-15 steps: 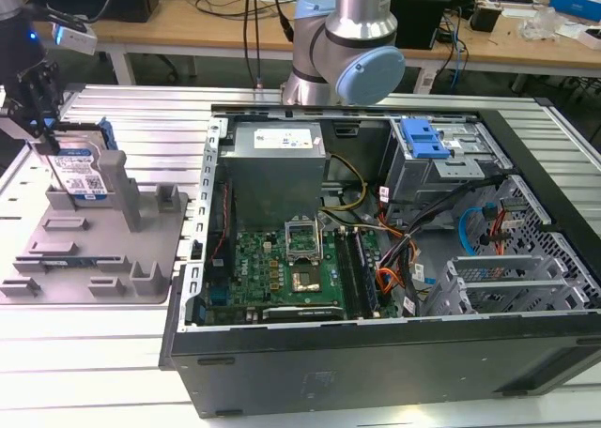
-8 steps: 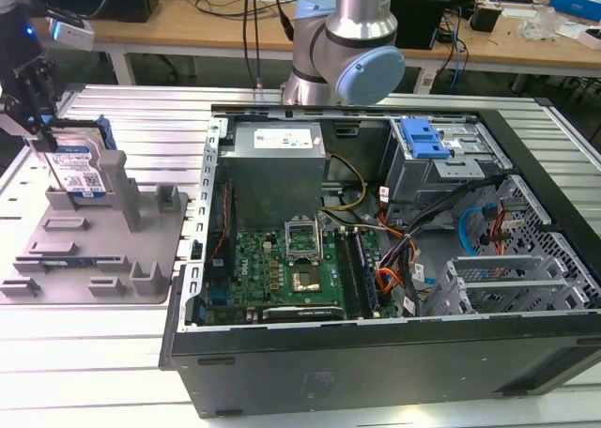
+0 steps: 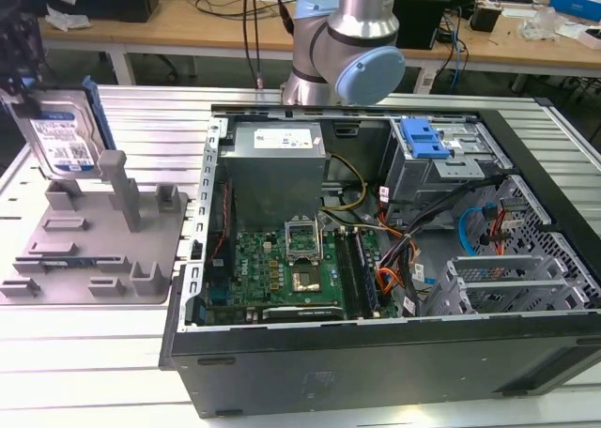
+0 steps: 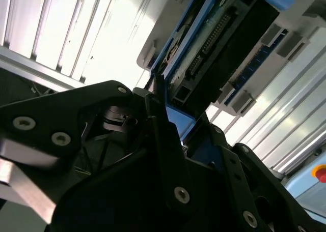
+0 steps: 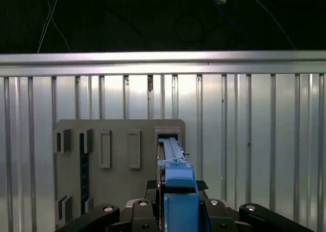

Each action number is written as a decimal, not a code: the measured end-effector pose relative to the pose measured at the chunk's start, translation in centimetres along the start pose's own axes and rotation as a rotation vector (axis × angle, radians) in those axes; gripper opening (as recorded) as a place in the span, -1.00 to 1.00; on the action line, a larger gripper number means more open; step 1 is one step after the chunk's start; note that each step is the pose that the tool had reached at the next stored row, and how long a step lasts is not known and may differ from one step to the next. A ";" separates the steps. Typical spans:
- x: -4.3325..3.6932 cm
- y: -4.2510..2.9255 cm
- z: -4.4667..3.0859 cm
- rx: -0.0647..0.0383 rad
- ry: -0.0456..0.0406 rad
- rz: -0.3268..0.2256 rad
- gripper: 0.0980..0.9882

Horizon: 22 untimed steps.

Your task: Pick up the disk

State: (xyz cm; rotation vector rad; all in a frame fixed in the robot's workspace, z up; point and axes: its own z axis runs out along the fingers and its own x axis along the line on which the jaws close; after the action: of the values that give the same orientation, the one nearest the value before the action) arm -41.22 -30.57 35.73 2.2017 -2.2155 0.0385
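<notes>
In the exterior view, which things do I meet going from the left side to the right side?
The disk, the grey fixture, the green motherboard, the blue drive-bay latch.

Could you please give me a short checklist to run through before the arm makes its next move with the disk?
1. Disk in the gripper: ok, the jaws stand shut on its blue frame in both wrist views.
2. Disk lifted off the grey fixture: ok, it hangs above it in the exterior view.
3. Disk straight in the grip: cannot tell; it looks tilted in the exterior view.
4. Clear of the fixture's tall post: not yet, no gap seen.
5. Clear of the computer case: ok, well aside.
</notes>
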 end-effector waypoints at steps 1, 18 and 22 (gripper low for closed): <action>0.02 0.00 -0.85 0.000 0.0000 0.000 -0.39; 0.31 -0.05 -10.48 0.001 -0.0001 -0.001 -0.39; 0.40 -0.06 -13.18 0.001 -0.0001 -0.001 -0.39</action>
State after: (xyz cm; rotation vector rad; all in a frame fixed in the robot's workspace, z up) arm -41.22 -30.57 48.91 2.2035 -2.2143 0.0390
